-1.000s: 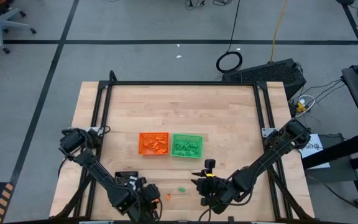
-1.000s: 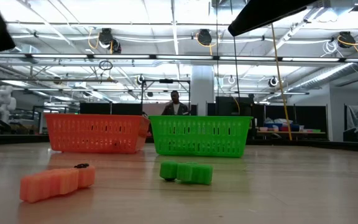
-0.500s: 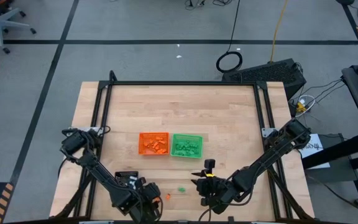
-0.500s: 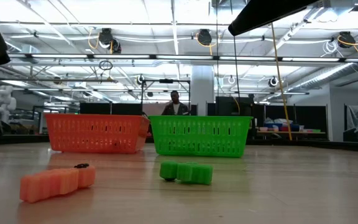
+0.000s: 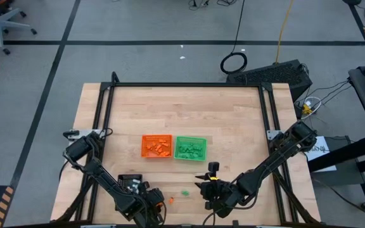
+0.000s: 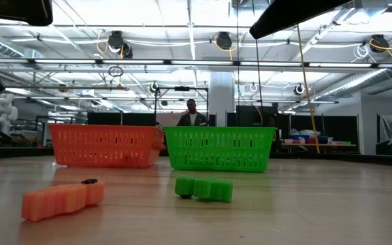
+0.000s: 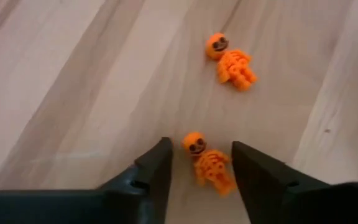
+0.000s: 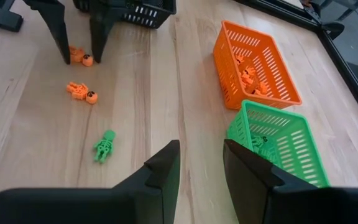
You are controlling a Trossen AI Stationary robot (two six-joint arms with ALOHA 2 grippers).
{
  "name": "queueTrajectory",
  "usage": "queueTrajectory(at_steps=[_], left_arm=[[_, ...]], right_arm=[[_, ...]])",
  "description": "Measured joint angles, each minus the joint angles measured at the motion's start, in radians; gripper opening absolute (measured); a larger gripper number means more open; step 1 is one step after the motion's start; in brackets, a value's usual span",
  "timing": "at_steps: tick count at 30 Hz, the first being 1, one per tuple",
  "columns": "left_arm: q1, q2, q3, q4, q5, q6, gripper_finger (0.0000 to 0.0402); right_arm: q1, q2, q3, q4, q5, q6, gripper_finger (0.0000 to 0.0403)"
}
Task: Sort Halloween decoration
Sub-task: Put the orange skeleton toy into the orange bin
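- The left gripper [image 7: 197, 171] sits low at the near edge of the table, fingers apart on either side of an orange skeleton [image 7: 207, 163]. To grip well, close squarely on the ribbed body, not the round head, which would probably slip out.
- The figure lies flat between the two fingers, nearer one finger than the other; contact is hard to judge.
- A second orange skeleton [image 7: 230, 60] lies just beyond, clear of the fingers.
- The right gripper [image 8: 199, 163] waits near the table's near edge, fingers parted and empty; a green skeleton [image 8: 104, 145] lies ahead of it.
- Farther off stand the orange basket [image 5: 156, 146] and, to its right, the green basket [image 5: 190, 147].
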Motion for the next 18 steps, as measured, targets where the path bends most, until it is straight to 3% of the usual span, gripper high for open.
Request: queueTrajectory(at_steps=[9,18], left_arm=[[0.001,0.001,0.002,0.027,0.04,0.072,0.0021],[0.001,-0.036,0.001,0.011,0.07,0.106,0.0011]], right_arm=[[-0.001,0.0,0.0,0.006,0.001,-0.008,0.0107],[-0.001,0.0,0.0,0.014,0.001,-0.008,0.0107]])
